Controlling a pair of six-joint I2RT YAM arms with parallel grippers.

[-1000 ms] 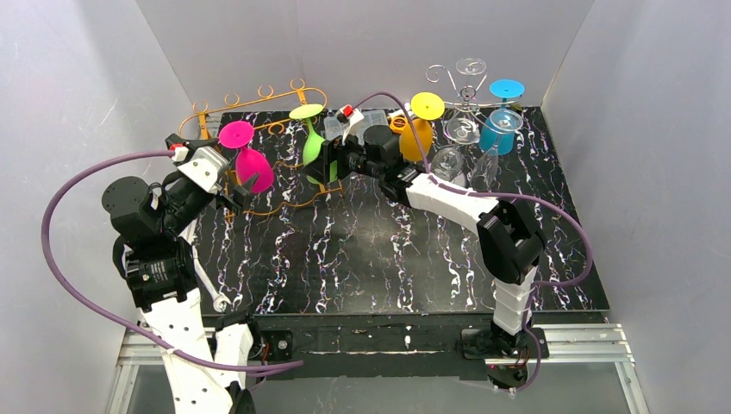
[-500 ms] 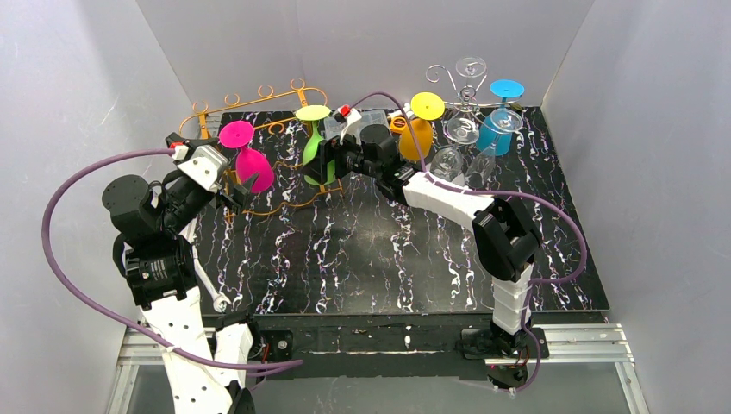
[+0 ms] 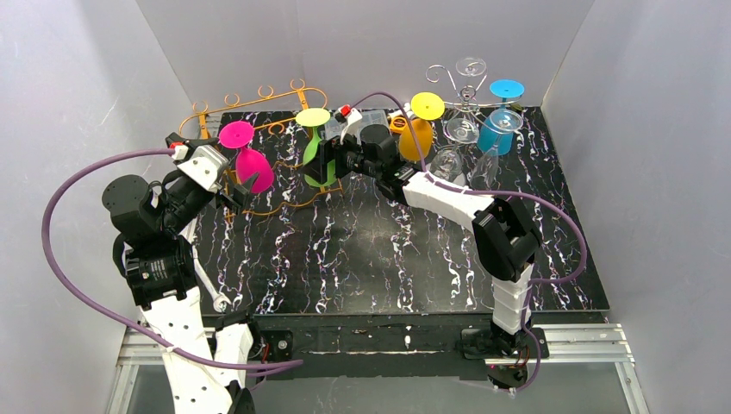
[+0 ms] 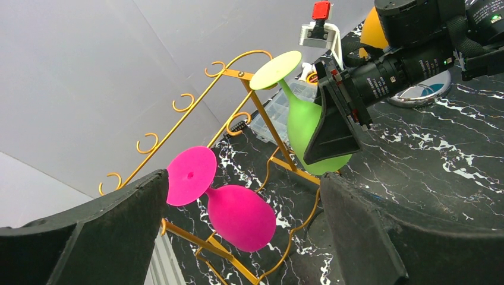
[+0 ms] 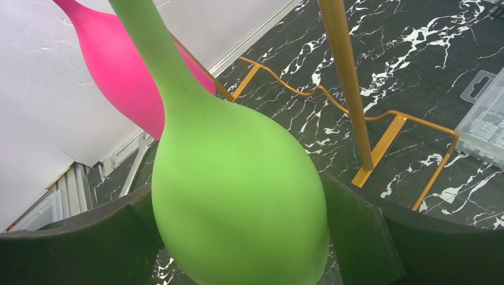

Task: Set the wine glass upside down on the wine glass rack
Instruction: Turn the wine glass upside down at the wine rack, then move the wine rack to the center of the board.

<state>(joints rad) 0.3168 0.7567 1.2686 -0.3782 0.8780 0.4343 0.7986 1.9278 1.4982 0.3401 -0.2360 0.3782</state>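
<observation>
I see right tool (image 5: 238, 208) open, jaws either side of green wine glass (image 4: 300, 124) bowl, which hangs foot-up on gold rack (image 5: 346, 71). Left tool (image 4: 243, 178) open, empty, facing pink wine glass (image 4: 238, 217).

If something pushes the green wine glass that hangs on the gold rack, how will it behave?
The green wine glass hangs by its foot only from the gold rack, so it would probably swing. Its smooth, rounded bowl looks slippery. The thin stem may be fragile.
</observation>
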